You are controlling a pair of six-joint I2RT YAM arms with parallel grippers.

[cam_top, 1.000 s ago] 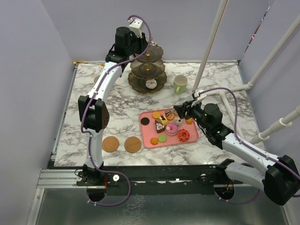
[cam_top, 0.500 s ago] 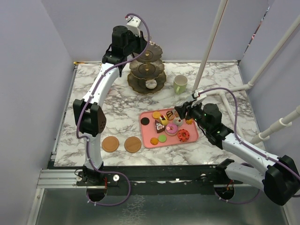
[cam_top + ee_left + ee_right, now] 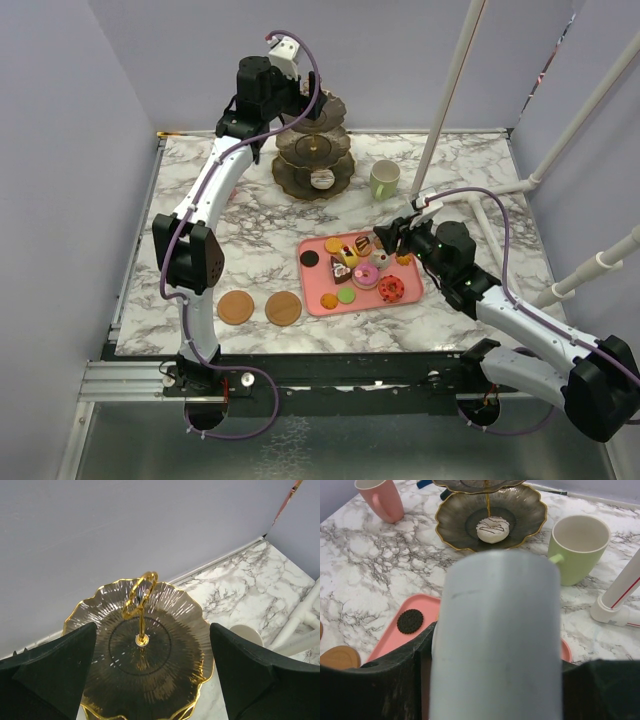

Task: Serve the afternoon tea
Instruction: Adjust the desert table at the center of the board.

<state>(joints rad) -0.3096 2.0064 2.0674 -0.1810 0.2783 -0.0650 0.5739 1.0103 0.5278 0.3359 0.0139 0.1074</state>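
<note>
**Left fingers spread above the stand**

The left gripper [image 3: 152,630] hangs wide apart over the stand [image 3: 300,183] and its gold ring [image 3: 140,594], close to the back wall. The right gripper [image 3: 390,235] is over the pink tray [image 3: 318,298] of pastries [image 3: 365,270]. A grey cylinder [image 3: 495,640] hides its grip. White pipes [image 3: 450,90] crowd the right. The green mug [image 3: 577,542] and pink mug [image 3: 382,500] flank the stand on the marble table [image 3: 250,230].

Under my left claw [image 3: 153,626] I see the stand [image 3: 150,680] dark and gold-rimmed. Beyond my right claw [image 3: 492,660]: pale-green mug [image 3: 580,545], pink mug [image 3: 382,499], white dark-striped doughnut [image 3: 492,529], grey-veined white marble table [image 3: 380,565].
</note>
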